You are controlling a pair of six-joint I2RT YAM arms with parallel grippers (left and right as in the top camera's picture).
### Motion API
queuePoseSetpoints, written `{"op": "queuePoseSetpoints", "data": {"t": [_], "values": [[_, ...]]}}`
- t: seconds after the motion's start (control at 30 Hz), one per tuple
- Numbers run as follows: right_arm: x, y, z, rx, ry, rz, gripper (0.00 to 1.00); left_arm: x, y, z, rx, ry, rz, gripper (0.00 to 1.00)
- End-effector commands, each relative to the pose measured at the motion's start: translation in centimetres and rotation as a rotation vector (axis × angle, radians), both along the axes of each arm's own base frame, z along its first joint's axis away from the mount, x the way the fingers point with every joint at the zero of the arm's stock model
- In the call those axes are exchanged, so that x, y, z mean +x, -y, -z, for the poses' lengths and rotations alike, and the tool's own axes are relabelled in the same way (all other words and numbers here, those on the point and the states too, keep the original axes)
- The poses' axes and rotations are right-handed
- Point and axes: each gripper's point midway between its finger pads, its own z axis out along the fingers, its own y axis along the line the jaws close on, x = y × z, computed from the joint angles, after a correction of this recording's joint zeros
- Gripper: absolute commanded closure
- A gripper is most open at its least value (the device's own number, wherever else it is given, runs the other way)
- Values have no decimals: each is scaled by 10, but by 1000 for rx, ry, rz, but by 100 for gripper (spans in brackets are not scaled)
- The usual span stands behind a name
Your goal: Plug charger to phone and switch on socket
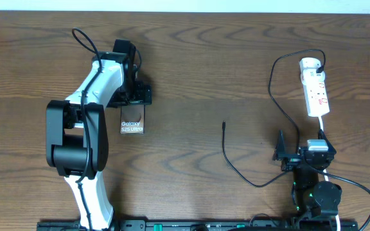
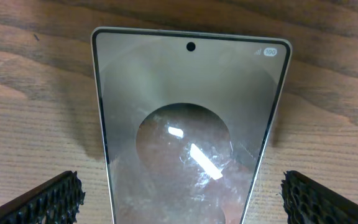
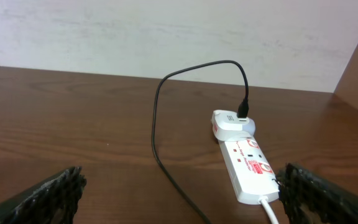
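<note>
Currently phone (image 2: 185, 112) is straddled by left gripper (image 2: 182, 190), jaws spread, nothing pinched yet. Closure is best centred on its long edges. Right gripper (image 3: 179, 199) is likewise spread, empty. Charger tip (image 1: 224, 124) lies mid-table; socket (image 3: 247, 165) far right.

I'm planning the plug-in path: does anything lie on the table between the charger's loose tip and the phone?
Nothing visible does. In the overhead view, only bare wooden table separates the charger tip from the phone.
</note>
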Motion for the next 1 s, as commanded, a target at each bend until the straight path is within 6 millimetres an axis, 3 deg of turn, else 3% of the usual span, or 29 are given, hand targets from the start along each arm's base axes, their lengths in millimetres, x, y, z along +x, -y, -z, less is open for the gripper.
{"op": "queuePoseSetpoints", "data": {"t": [0.0,0.97], "values": [[0,-3,0,-11,0,-9,1,-8,-4,13,17,-35,16,2],[0,-3,0,-11,0,-9,1,-16,-4,25,17,-42,15,2]]}}
